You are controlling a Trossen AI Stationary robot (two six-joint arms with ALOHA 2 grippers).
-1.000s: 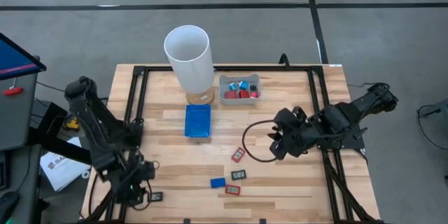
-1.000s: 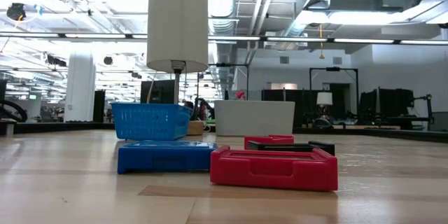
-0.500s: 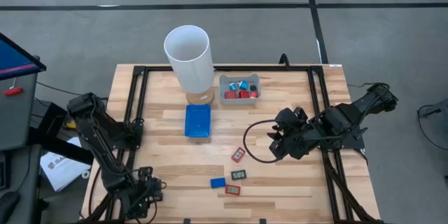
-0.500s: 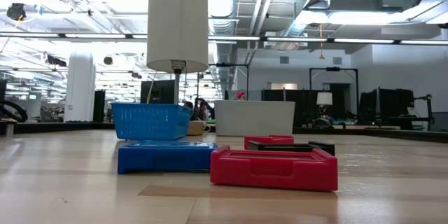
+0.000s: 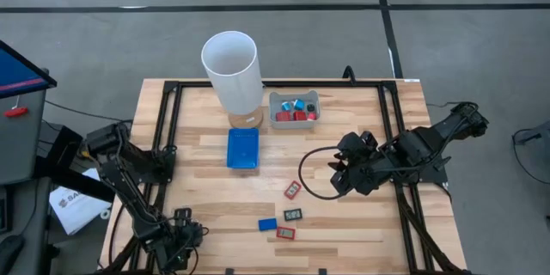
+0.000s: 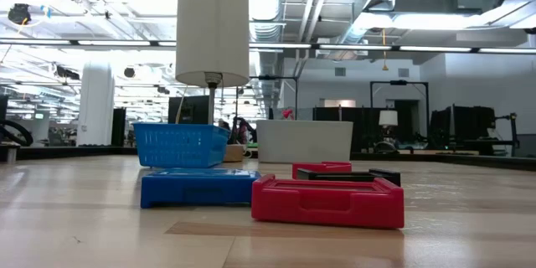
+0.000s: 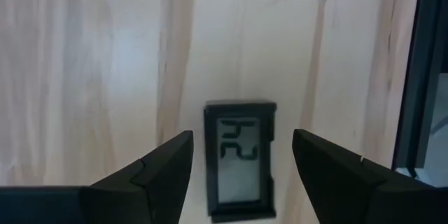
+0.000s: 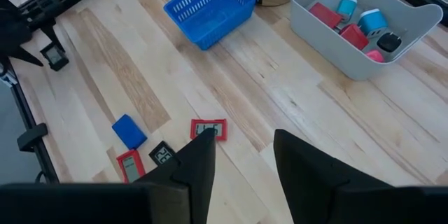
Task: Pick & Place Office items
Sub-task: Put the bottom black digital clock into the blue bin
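left gripper [image 7: 238, 157] down low at the near left corner of the wooden table [image 5: 344, 163], far from the blue basket [image 5: 242, 149] and on the basket's left-front side. moved there within the last second: earlier standing a bit further back and left, with a small black piece visible just beside it, now directly over that piece. in the left wrist view, fingers [image 7: 164, 164] spread wide, one on each side of the black framed piece [image 7: 240, 157], not touching it, nothing gripped yet. probably the approach to a pick is finished and only the closing remains.

right gripper [image 5: 337, 178] to the right of the blue basket, hanging above the table, no change in the last second. jaws partly apart, empty, nothing between them in the right wrist view.

other office items unmoved: red framed piece [image 5: 293, 190] in front and right of the blue basket, then nearer to the front edge a black framed piece [image 5: 293, 215], a blue block [image 5: 267, 223] and a second red framed piece [image 5: 285, 233], all close together. several pieces already inside the grey bin [image 5: 294, 121], just behind and right of the blue basket, beside the white cylinder [image 5: 231, 73].

so, most loose items still waiting on the table; task likely around the middle.
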